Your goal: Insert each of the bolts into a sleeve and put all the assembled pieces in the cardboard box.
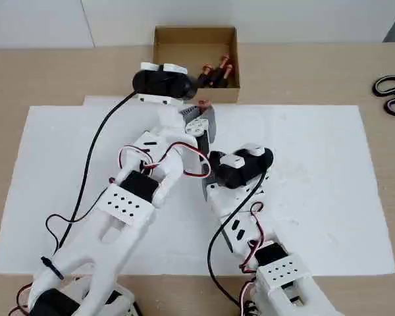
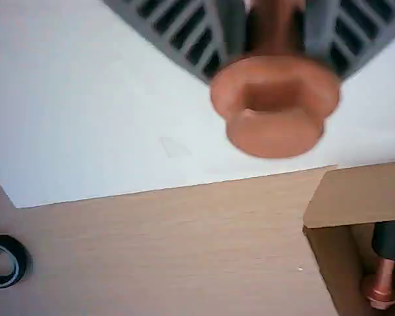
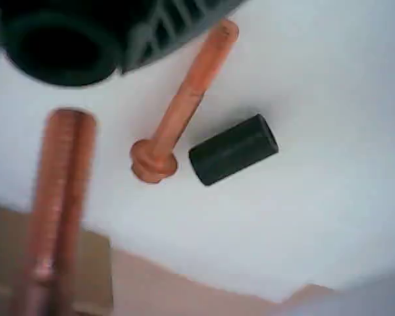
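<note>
My left gripper [image 1: 203, 118] hangs just in front of the cardboard box [image 1: 161, 46], shut on a copper bolt [image 2: 273, 105] whose flanged head sticks out toward the box. The bolt's threaded shaft [image 3: 59, 197] points at a black sleeve [image 3: 59, 43], and my right gripper [image 1: 207, 174] is shut on that sleeve a short gap away. A loose copper bolt [image 3: 178, 112] and a loose black sleeve [image 3: 234, 150] lie side by side on the white sheet [image 1: 316, 184]. Several assembled pieces [image 1: 216, 71] lie in the box's right part.
The white sheet covers most of the wooden table [image 1: 52, 72]. Scissors [image 1: 392, 92] lie at the far right edge, off the sheet. Both arms crowd the middle of the sheet. The box's near corner [image 2: 355, 197] is close to the held bolt.
</note>
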